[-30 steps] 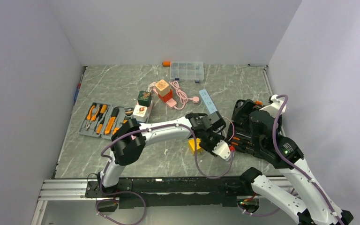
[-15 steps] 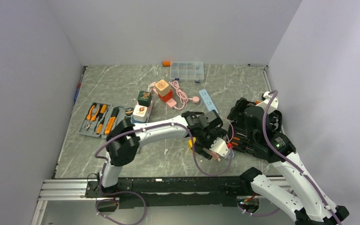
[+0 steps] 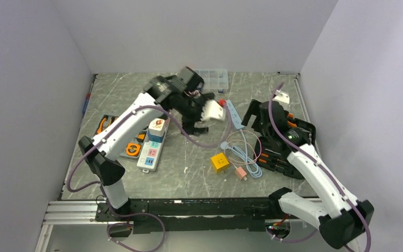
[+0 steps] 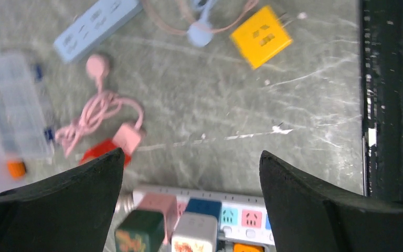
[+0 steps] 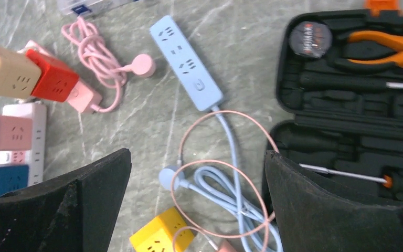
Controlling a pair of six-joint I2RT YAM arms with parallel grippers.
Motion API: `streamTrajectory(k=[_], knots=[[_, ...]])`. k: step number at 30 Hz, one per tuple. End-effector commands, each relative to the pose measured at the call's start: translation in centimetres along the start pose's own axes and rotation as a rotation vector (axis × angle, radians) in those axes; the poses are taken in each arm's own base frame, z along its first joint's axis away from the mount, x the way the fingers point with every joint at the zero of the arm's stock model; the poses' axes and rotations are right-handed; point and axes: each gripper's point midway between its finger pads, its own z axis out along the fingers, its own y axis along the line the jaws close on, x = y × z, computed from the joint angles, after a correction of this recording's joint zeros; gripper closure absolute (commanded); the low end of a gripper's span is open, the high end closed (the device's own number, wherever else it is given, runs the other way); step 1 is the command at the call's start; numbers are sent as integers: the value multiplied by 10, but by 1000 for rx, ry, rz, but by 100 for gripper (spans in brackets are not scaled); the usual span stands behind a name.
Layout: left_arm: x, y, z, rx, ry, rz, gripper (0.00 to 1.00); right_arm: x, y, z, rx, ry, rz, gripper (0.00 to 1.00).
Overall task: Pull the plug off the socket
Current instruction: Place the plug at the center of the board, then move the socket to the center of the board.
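Both pairs of jaws stand wide apart, empty. The left gripper (image 4: 189, 157) hangs over the socket (image 4: 246, 216), cut off at the wrist view's lower edge, its cube plugs (image 4: 194, 233) blurred; it lies left of centre on the grey marbled table (image 3: 273, 100), white walls (image 3: 189, 37) behind. The right gripper (image 5: 197, 157) overlooks a blue cable (image 5: 225, 131)
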Motion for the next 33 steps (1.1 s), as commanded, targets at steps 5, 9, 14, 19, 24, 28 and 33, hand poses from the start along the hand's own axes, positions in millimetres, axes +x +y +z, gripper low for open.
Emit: streamTrajectory(k=[5, 9, 14, 19, 24, 28, 33], knots=[[122, 93, -80, -408, 24, -534, 1, -15, 81, 32, -260, 1, -72, 0], [182, 123, -88, -585, 75, -667, 1, -13, 111, 41, -336, -2, -153, 0], [203, 154, -82, -668, 32, -710, 1, -2, 159, 48, -410, -17, -296, 0], [214, 179, -61, -654, 14, -753, 1, 28, 204, 58, -505, -6, -398, 0], [231, 182, -35, -611, 25, -786, 1, 46, 220, 77, -544, -11, -443, 0], [245, 171, -23, -589, 34, -804, 1, 49, 233, 89, -582, -43, -471, 0], [269, 153, -15, -564, 51, -851, 1, 57, 252, 110, -605, -45, -493, 0]])
